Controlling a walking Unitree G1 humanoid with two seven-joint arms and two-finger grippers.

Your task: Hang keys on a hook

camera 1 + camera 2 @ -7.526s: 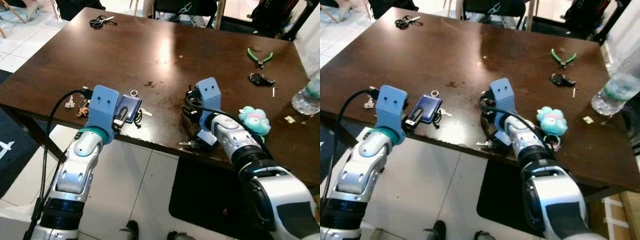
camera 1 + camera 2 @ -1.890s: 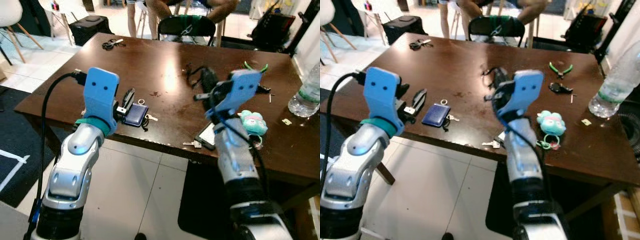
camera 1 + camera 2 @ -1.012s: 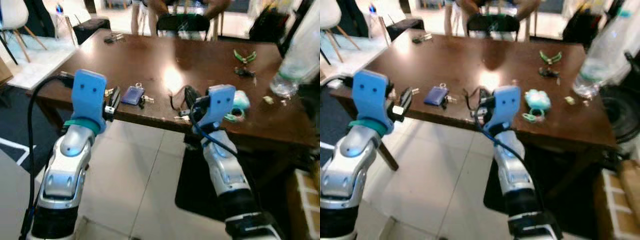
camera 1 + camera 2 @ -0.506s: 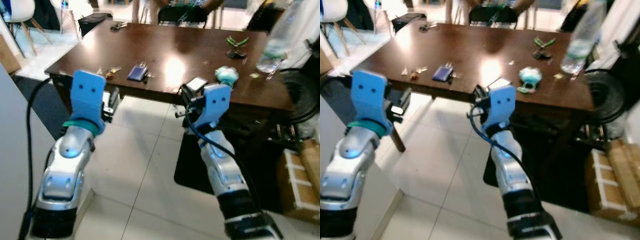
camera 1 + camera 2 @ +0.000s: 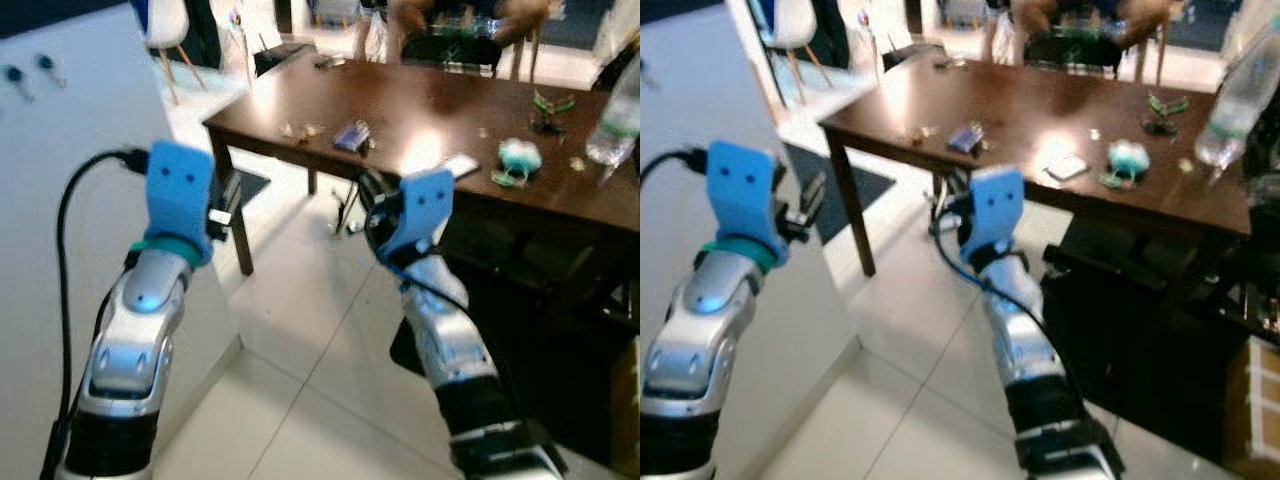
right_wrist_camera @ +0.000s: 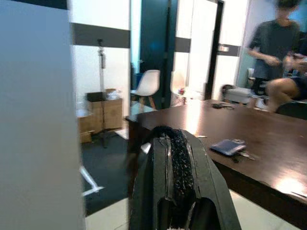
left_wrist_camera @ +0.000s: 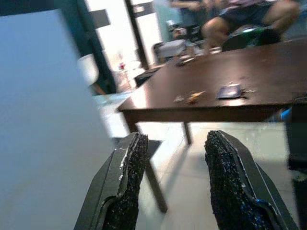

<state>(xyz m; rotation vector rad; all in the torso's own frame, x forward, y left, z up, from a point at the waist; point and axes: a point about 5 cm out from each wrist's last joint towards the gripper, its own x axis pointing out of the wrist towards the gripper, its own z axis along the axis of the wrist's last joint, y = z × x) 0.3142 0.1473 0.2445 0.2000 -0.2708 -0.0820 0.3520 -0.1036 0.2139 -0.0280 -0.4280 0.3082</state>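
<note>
Table [image 5: 420,110] farther off than before.

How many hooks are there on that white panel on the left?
2. The first hook and the second hook sit side by side near the top of the white panel. More may lie beyond the picture's edge.

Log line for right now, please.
left gripper: open, empty | right gripper: shut on black cord | hooks: on white panel, robot's left | table: ahead
</note>
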